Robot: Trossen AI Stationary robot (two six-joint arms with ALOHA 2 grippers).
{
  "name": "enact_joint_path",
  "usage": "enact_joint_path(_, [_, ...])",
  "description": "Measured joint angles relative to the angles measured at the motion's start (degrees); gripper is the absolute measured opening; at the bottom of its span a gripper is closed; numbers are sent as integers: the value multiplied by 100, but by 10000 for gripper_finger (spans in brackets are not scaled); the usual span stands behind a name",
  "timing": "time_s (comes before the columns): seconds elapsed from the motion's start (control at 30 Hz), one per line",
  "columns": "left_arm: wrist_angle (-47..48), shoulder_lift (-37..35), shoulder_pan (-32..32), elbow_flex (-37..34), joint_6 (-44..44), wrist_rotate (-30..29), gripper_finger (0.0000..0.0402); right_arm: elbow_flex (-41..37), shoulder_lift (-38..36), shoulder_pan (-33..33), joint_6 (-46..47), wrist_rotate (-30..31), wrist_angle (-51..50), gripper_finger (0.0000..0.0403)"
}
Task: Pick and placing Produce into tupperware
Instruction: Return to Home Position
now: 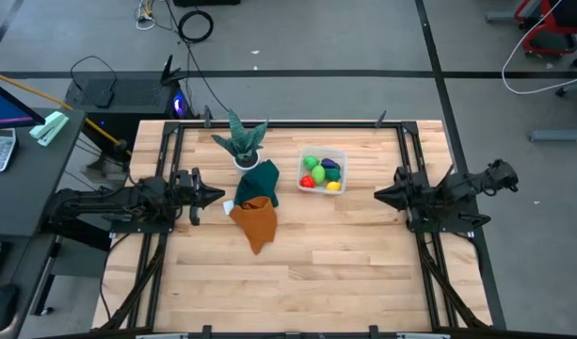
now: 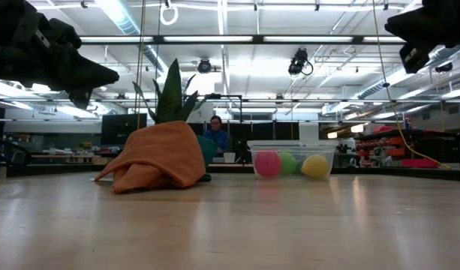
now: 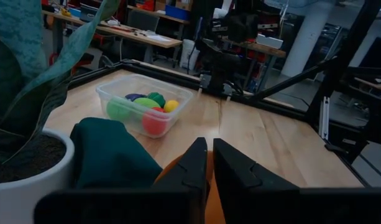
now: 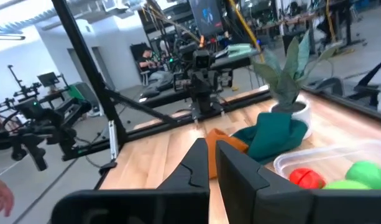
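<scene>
The clear tupperware (image 1: 322,170) stands on the table right of centre, toward the far edge, and holds the produce (image 1: 320,173): light green, dark green, red, yellow and purple pieces. The left wrist view shows the tupperware (image 3: 140,109) with the produce (image 3: 146,107) inside; the low view shows it (image 2: 292,160) too. My left gripper (image 1: 218,196) hovers at the table's left, shut, above the table near the cloths. My right gripper (image 1: 379,195) hovers at the right, shut, a little way from the tupperware. My left gripper (image 3: 209,163) and right gripper (image 4: 212,160) each show fingers together.
A teal cloth (image 1: 261,180) and an orange cloth (image 1: 256,218) lie heaped left of the table's centre. A teal spiky plant in a white pot (image 1: 244,141) stands just beyond them. Bare wood stretches toward the near edge. A person (image 2: 214,135) sits in the room behind.
</scene>
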State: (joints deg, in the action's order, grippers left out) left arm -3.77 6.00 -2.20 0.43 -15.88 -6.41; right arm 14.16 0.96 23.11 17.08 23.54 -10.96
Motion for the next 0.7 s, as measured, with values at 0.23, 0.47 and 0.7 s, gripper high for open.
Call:
enact_joint_path(0.23, [-2, 0, 0, 0, 0, 2, 21, -94, -97, -715, -196, -894, 4, 0])
enact_joint_path(0.47, [11, 0, 0, 0, 0, 2, 29, -387, -95, -1481, -65, -1687, 102, 0])
enact_joint_path(0.7, [13, 0, 0, 0, 0, 2, 34, -674, -97, -2106, -55, -2213, 753, 0])
